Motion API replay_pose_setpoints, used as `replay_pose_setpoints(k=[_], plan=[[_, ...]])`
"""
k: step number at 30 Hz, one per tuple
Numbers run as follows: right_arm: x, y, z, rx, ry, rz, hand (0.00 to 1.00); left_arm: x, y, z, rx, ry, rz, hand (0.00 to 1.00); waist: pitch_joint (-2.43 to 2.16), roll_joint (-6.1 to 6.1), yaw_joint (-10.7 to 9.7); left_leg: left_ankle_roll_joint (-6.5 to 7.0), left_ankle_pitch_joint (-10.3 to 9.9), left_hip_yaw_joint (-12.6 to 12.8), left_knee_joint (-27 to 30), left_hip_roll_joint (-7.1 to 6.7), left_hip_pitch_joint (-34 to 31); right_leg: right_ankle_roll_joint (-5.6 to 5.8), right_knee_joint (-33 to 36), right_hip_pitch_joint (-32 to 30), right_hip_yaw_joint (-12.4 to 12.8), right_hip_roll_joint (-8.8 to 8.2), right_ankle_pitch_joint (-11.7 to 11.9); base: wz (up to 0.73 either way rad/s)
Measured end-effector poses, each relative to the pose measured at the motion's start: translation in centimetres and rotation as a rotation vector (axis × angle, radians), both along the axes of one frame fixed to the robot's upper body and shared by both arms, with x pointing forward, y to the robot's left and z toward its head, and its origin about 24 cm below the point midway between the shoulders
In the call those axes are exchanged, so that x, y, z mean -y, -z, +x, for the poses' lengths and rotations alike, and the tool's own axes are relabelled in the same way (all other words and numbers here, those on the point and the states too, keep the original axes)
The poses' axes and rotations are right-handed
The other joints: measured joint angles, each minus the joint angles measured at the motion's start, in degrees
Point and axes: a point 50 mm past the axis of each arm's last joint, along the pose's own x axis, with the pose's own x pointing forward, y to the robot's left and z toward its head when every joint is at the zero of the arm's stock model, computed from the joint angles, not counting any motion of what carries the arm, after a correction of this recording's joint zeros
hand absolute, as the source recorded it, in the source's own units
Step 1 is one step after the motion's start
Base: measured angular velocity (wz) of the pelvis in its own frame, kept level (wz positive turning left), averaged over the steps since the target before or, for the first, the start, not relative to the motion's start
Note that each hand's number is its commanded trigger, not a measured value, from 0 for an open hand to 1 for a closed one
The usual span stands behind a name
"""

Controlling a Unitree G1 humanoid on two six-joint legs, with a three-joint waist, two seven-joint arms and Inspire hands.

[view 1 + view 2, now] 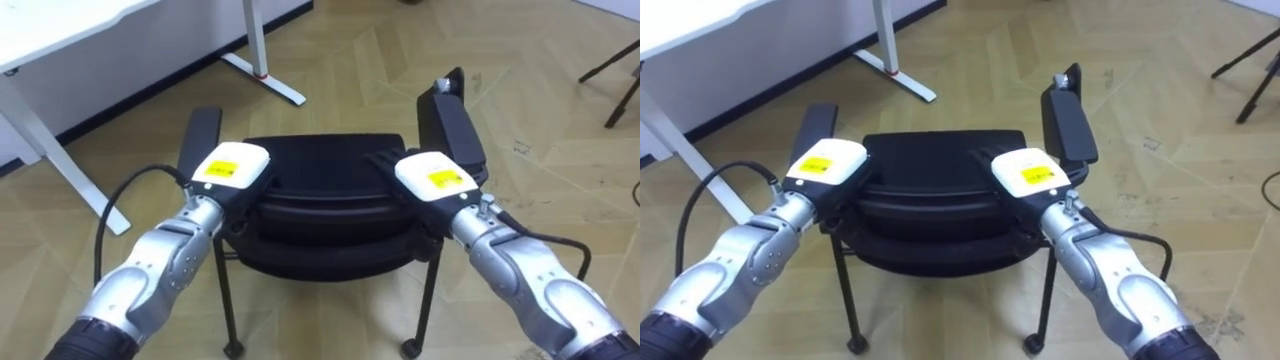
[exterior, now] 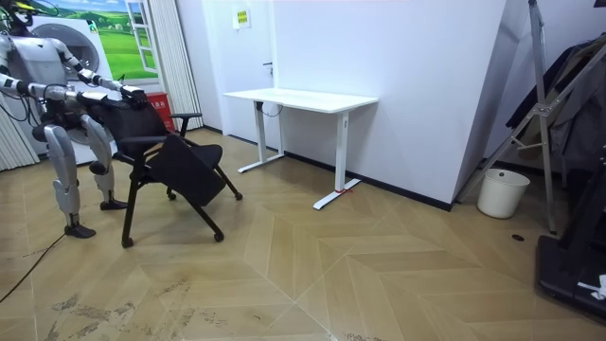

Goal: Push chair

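Observation:
A black chair [image 1: 320, 150] with two armrests stands right in front of me, its back towards me and its seat facing away. My left hand [image 1: 232, 168] lies on the left part of the backrest's top edge [image 1: 320, 205]. My right hand [image 1: 436, 178] lies on the right part. Both hands are in contact with the backrest. In the room view I stand at the room view's left behind the chair [image 2: 175, 163], both arms stretched forward to it.
A white desk [image 2: 301, 98] stands against the wall beyond the chair; its foot [image 1: 265, 75] and a near leg [image 1: 55, 150] lie ahead on my left. Dark stand legs [image 1: 612, 70] show far right. A white bin [image 2: 502, 192] stands by the wall.

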Motion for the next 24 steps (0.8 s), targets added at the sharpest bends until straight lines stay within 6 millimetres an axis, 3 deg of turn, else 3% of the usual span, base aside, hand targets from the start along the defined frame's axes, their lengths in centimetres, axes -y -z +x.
replay_pose_setpoints(k=[1, 12, 15, 20, 24], plan=[[0.02, 0.01, -0.03, 0.007, 0.001, 0.002, 1.00, 0.03, 0.00, 0.00, 0.000, 0.000, -0.001, 1.00, 0.03, 0.13, 0.03, 0.00, 0.00, 0.01, 0.01, 0.00, 0.00, 0.00, 0.00, 0.00, 0.07, 0.00, 0.00, 0.00], [0.09, 0.05, 0.03, 0.014, 0.023, 0.013, 1.00, 0.29, 0.13, -0.26, -0.002, -0.001, -0.010, 1.00, 0.01, 0.20, -0.19, 0.00, 0.00, -0.07, -0.07, -0.01, 0.00, 0.01, -0.04, 0.03, 0.00, 0.00, 0.00, 0.00], [-0.19, 0.03, 0.86, 0.013, 0.070, 0.050, 1.00, 0.54, 0.20, -0.47, -0.003, 0.008, -0.018, 1.00, -0.10, 0.30, 0.02, 0.00, 0.00, -0.28, -0.08, -0.04, 0.04, 0.02, -0.05, 0.16, -0.13, -0.01, -0.01, 0.04], [-0.22, 0.39, 0.74, 0.022, 0.061, 0.040, 1.00, 0.43, 0.20, -0.55, 0.000, 0.009, -0.015, 1.00, -0.18, -0.15, 0.02, 0.00, 0.01, -0.52, -0.14, -0.06, 0.22, 0.07, -0.09, 0.43, -0.26, -0.02, -0.05, 0.02], [-0.23, 0.45, 0.76, 0.030, 0.057, 0.045, 1.00, 0.33, 0.02, -0.52, 0.011, 0.013, -0.009, 1.00, 0.02, -0.74, 0.05, 0.00, 0.01, -0.51, -0.11, -0.06, 0.06, 0.08, -0.14, 0.32, -0.36, -0.02, -0.06, 0.00]])
